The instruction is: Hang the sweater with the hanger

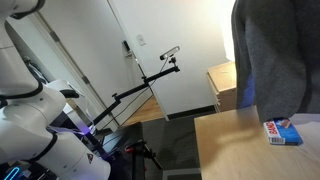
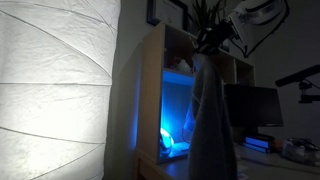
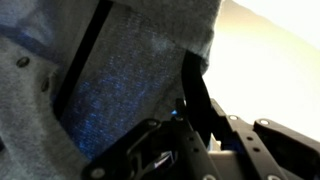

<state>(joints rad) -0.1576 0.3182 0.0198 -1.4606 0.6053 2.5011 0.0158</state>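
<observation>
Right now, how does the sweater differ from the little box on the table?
Size: the sweater is far wider than the box. Look: the sweater is plain grey fabric, the box blue-and-white with straight edges. Pose: the sweater hangs down; the box lies flat on the table.

The large grey-blue fabric sweater (image 1: 275,50) hangs on the right above the tan wooden table (image 1: 230,150), where the small blue-and-white box (image 1: 282,132) lies beneath it, the tan wooden cabinet (image 1: 222,85) behind, further left.
</observation>
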